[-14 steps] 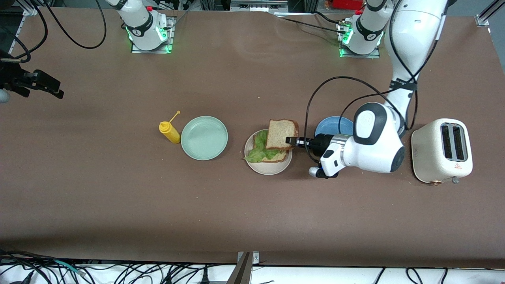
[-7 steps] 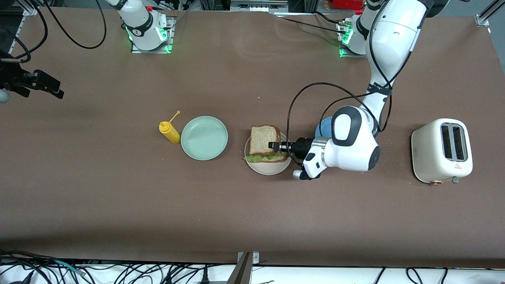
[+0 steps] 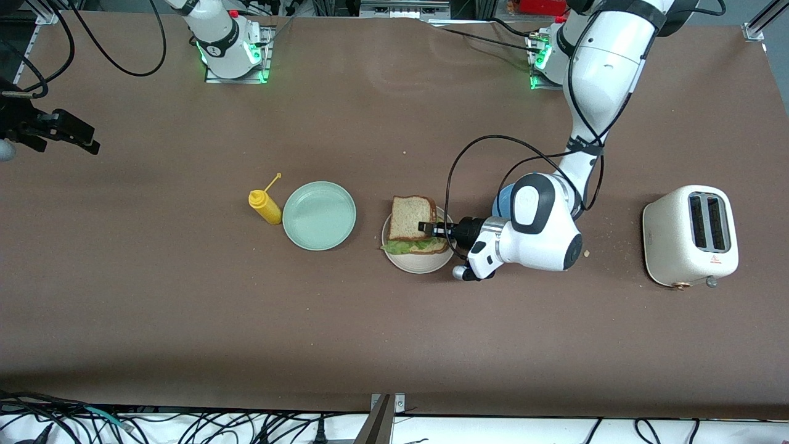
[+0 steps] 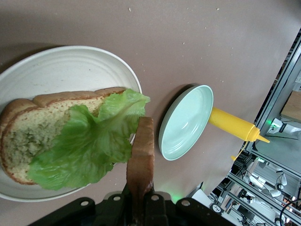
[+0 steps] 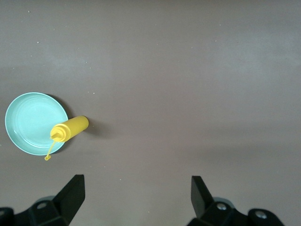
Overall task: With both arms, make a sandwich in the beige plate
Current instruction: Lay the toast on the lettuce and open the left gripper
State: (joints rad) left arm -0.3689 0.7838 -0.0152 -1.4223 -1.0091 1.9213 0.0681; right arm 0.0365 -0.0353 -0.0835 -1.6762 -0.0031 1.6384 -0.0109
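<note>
We see the left gripper [image 3: 425,227] low over the beige plate [image 3: 419,264], its fingers pinched on the edge of the top bread slice [image 3: 413,218], which hangs just above the lettuce [image 4: 89,141] and the bottom slice [image 4: 28,136] lying on that plate. Toward the right arm's end from this claw sit the mint-green plate [image 3: 318,215] and the yellow squeeze bottle [image 3: 265,206]. Our right gripper [image 5: 136,197] waits high over bare table at the right arm's end, fingers spread wide, holding nothing.
</note>
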